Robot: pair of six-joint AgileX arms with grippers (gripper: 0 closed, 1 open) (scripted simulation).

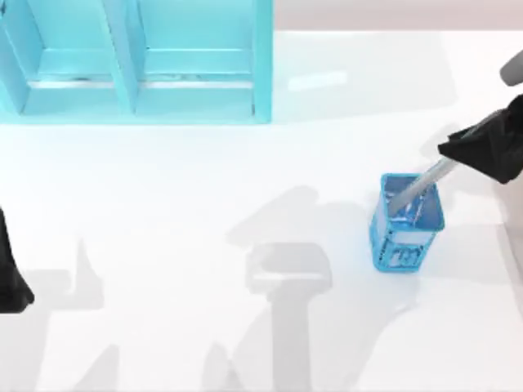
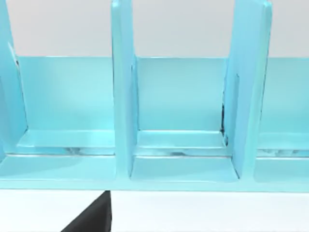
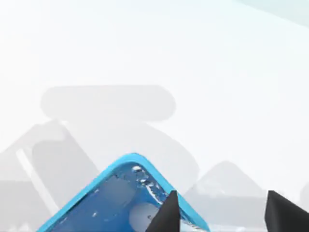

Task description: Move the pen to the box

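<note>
The pen [image 1: 417, 189] is leaning inside the blue cup [image 1: 406, 222] on the right side of the white table [image 1: 204, 269], with its silver end down in the cup and its top end tilting up to the right. The right gripper [image 1: 459, 147] is sitting at that top end and seems to be open, with its two black fingers [image 3: 166, 215] poking out just over the cup's rim. The left gripper [image 1: 12, 286] is waiting at the left edge, I cannot tell how it is set, and the light blue box [image 1: 261, 73] is standing far away at the back left.
</note>
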